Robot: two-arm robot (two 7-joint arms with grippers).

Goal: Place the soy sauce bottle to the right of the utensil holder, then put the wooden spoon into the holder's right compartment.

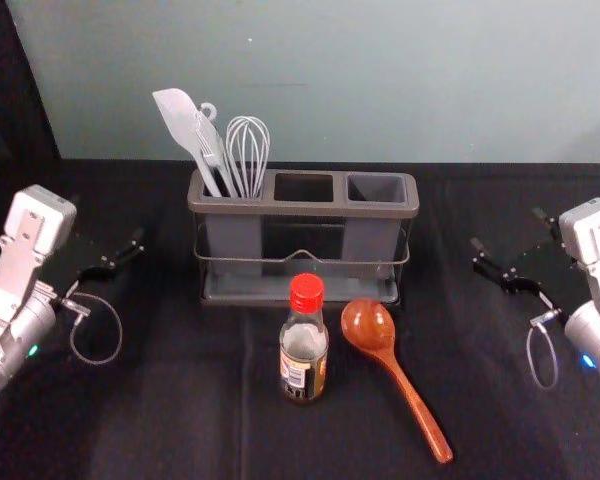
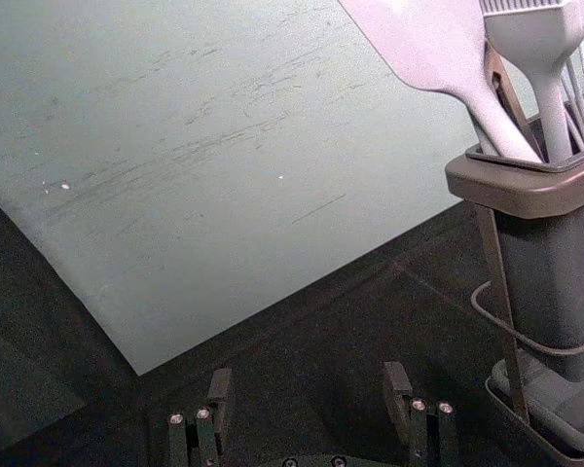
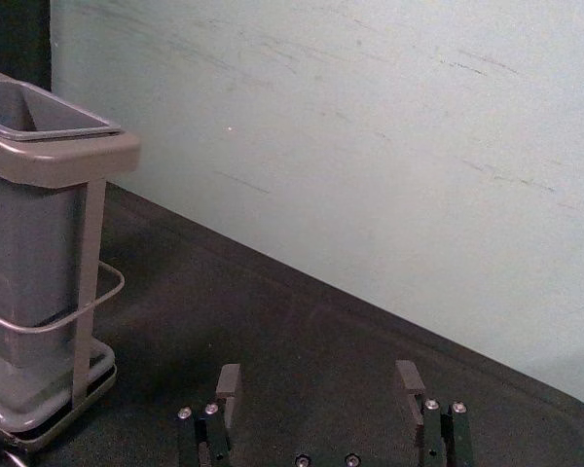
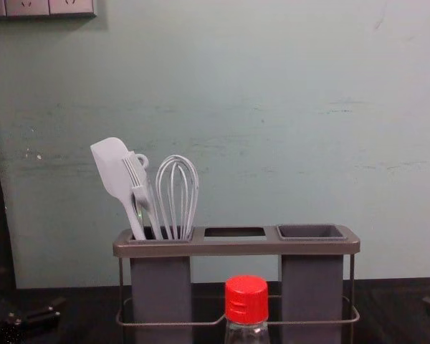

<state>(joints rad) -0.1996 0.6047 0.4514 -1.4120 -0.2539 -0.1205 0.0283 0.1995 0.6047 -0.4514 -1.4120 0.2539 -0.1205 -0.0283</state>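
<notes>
One wooden spoon (image 1: 391, 362) lies nearest, handle toward the camera, its bowl just beside one soy sauce bottle (image 1: 303, 345), upright before one utensil holder (image 1: 305, 209). Of three openings, the left carries one spatula (image 1: 177, 112), one brush (image 1: 211, 150), one whisk (image 1: 248, 135). Dark cloth (image 1: 445, 310) stretches from the holder to the right gripper (image 1: 507, 228); the left gripper (image 1: 108, 220) is left of the holder. Both have jaws wide apart. The bottle's label is too small to read.
</notes>
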